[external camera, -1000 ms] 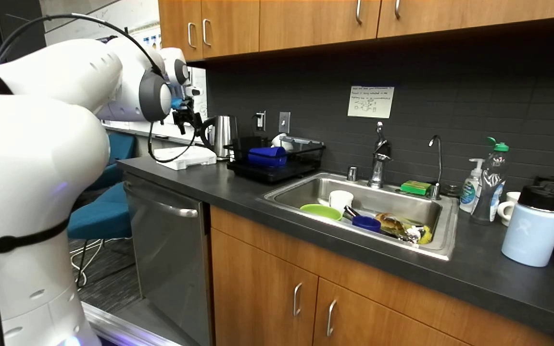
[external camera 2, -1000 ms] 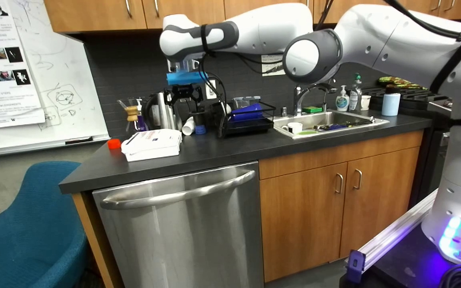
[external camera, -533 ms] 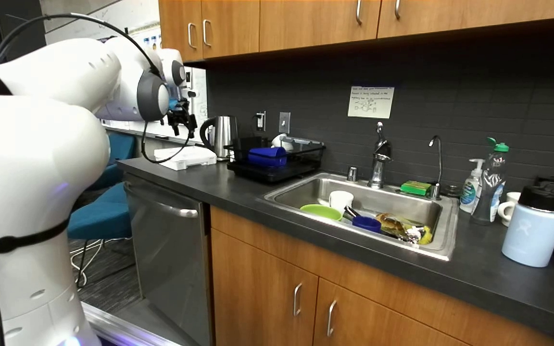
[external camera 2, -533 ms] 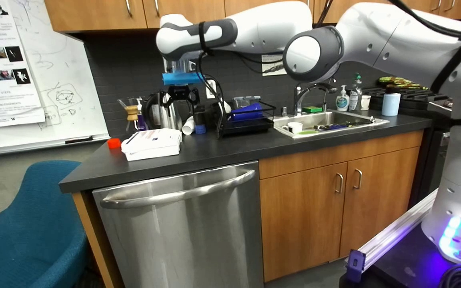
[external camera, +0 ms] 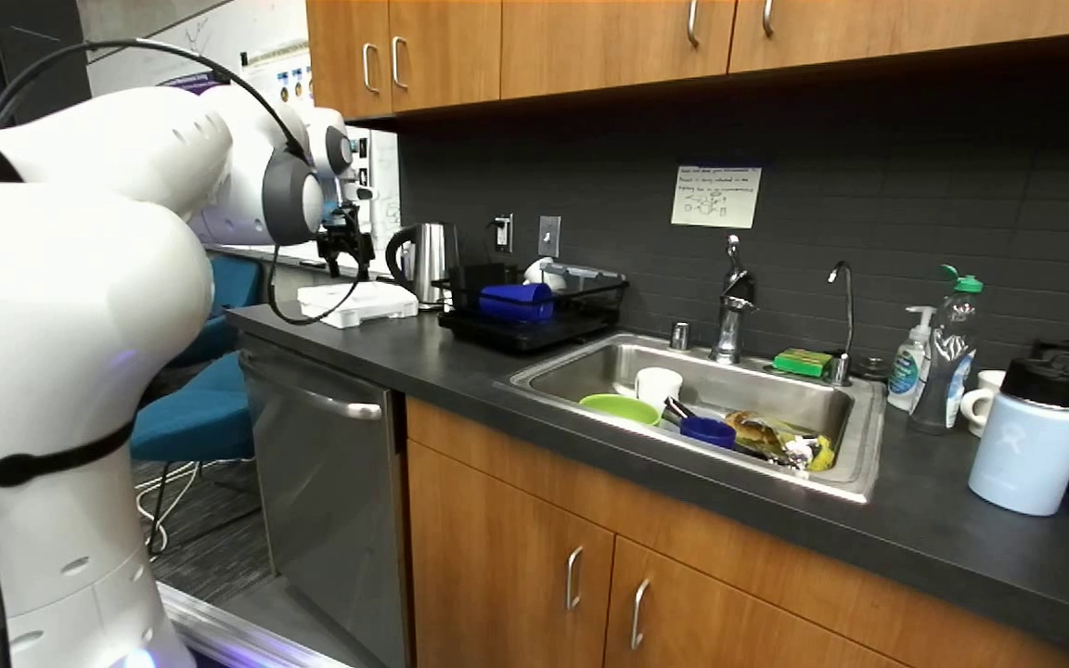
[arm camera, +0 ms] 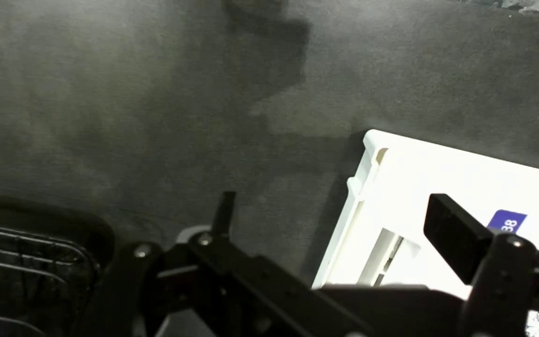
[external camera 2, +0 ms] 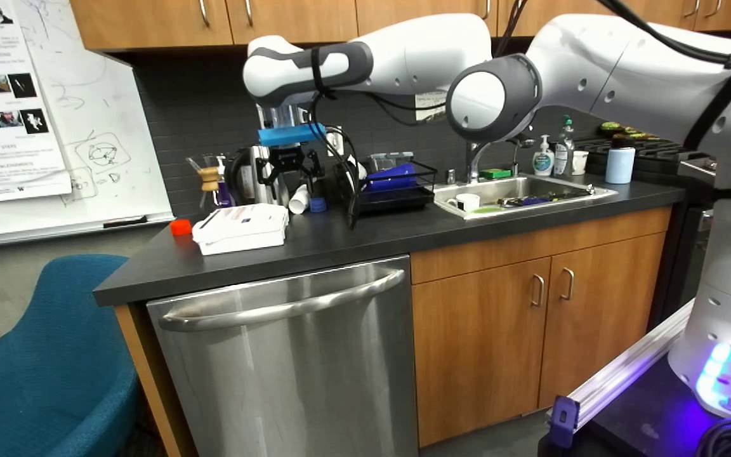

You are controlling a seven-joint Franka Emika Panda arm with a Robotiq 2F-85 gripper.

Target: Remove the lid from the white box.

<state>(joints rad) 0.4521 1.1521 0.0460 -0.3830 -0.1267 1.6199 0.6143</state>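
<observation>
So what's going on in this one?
A white robot arm holds its open black two-fingered pincer in the air near a low white rectangular box on the dark kitchen counter. The fingers stand apart, gripping nothing. The box's flat white lid lies on top of it, so the removal is not yet done.

One white box [external camera 2: 242,230], one tool [arm camera: 331,199]
</observation>
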